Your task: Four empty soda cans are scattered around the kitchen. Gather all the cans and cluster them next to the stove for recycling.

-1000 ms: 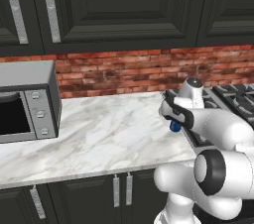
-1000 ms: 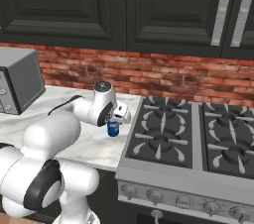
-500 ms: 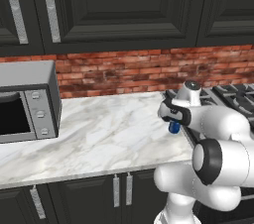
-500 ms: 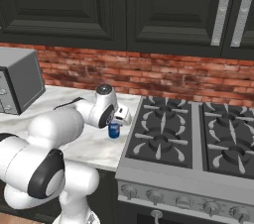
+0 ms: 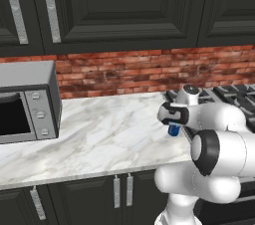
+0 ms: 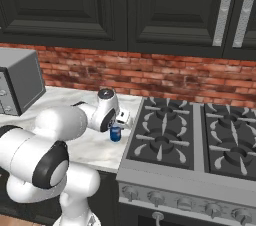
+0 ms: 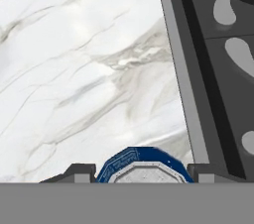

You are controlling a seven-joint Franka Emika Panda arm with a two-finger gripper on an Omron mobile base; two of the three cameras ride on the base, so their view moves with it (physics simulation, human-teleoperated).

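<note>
Hand (image 7: 141, 171) clamped on a blue soda can (image 7: 143, 164); can's silver top sits between the two fingertips (image 7: 79, 172) in the hand view; can upright, hanging just below the hand (image 6: 119, 122) over the white marble surface (image 6: 97, 147); whether its base touches the surface cannot be told; stove (image 6: 200, 145) edge lies close beside the hand, on its burner side; grey microwave (image 5: 27, 102) stands well apart on the hand's far side, against the brick wall (image 5: 129, 72).
</note>
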